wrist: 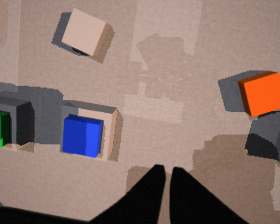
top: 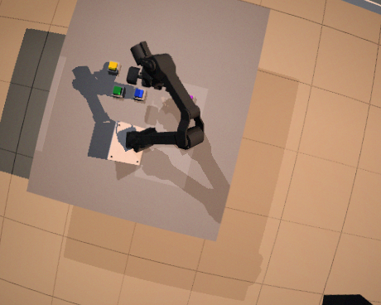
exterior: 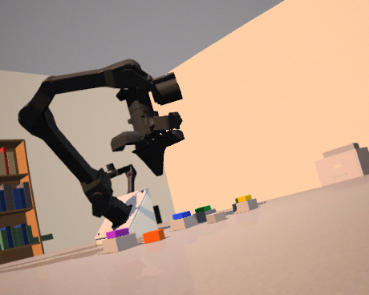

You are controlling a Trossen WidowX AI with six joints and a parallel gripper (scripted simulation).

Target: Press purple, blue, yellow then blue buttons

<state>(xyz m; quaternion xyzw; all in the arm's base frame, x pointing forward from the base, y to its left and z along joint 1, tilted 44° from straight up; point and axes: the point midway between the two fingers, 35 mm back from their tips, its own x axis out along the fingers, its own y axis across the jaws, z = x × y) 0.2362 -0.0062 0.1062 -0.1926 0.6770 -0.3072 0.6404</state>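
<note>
The gripper, jaws together to form one pressing tip, hung raised at lower centre, right of the blue button.

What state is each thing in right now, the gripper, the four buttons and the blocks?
gripper: shut, holding nothing, raised above the table.
blue button: untouched, cap up.
purple button: untouched, cap up.
yellow button: untouched.
green button: untouched.
orange block: resting on the table, free.
tan block: resting on the table, free.
</note>
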